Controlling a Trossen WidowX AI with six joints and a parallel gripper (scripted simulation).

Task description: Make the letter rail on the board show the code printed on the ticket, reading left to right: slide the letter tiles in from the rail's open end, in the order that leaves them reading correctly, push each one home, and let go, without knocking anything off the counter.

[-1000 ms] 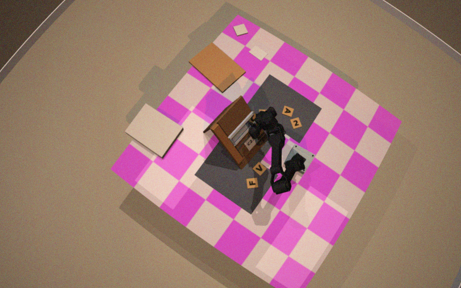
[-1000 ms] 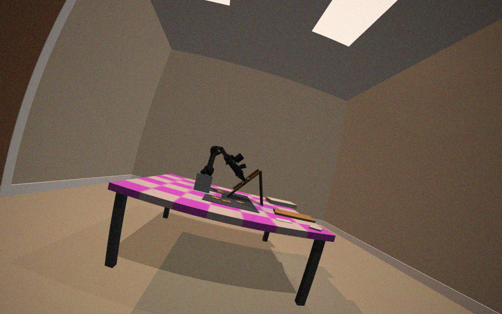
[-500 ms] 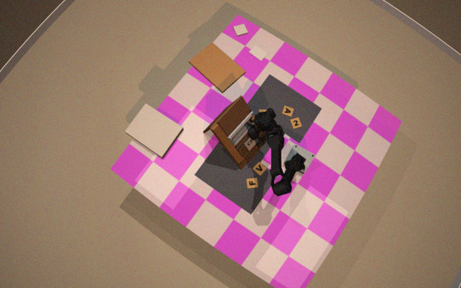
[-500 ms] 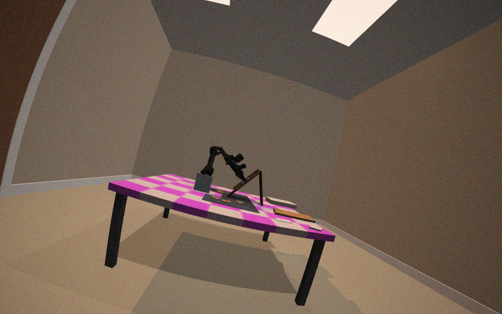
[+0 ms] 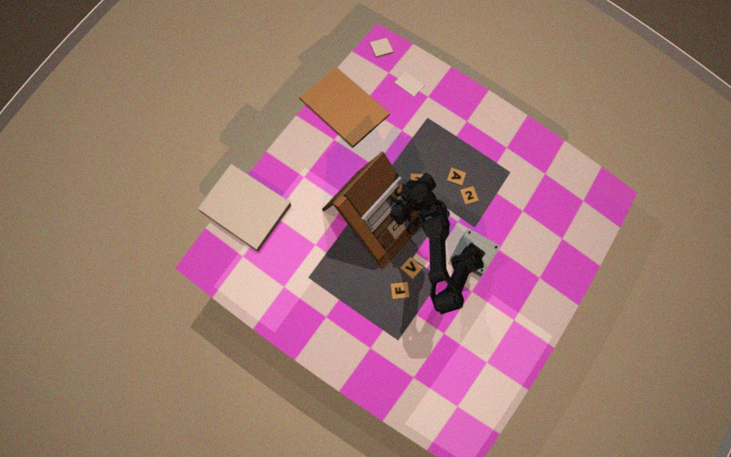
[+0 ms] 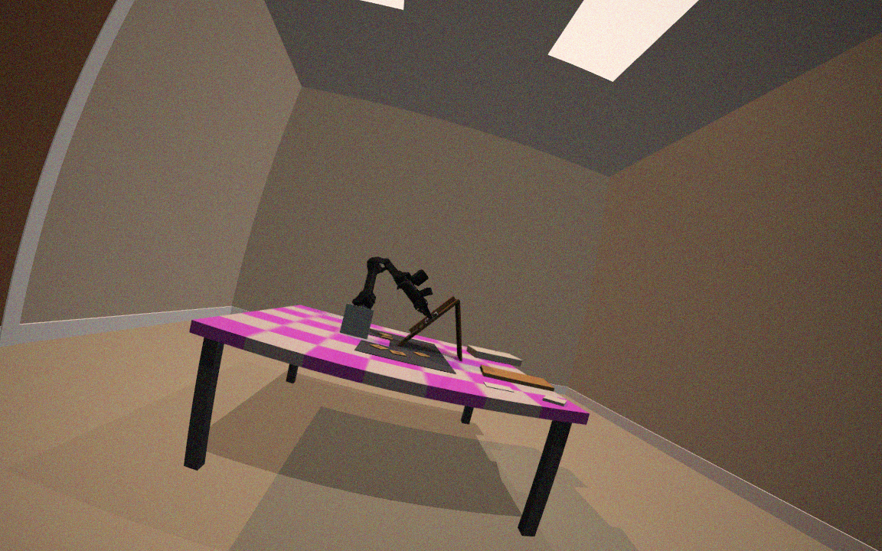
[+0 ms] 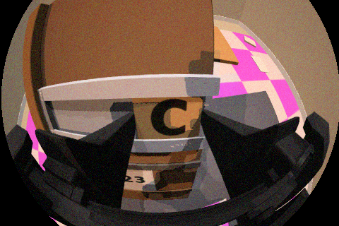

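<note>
My gripper (image 5: 397, 201) (image 6: 430, 315) (image 7: 168, 116) is shut on the C tile (image 7: 178, 116), one finger at each side. The tile is upright between the lips of the letter rail (image 5: 381, 200) (image 7: 106, 90), near its open right end. Bare channel shows to its left. The rail crosses the tilted brown board (image 5: 369, 181) (image 7: 131, 35). The ticket (image 5: 396, 228) (image 7: 142, 179) below is partly hidden; "23" reads in the wrist view. The A tile (image 5: 456, 176), 2 tile (image 5: 469, 195), V tile (image 5: 411, 266) and F tile (image 5: 399, 290) lie flat. The 3 tile (image 5: 415, 176) is mostly hidden by the arm.
The loose tiles lie on the dark mat (image 5: 351, 278) (image 7: 244, 107). An orange slab (image 5: 342, 105) (image 6: 516, 378) and a cream slab (image 5: 245, 207) lie behind the board. Two small pale pieces lie near the far corner. The arm's base stands in front of the board.
</note>
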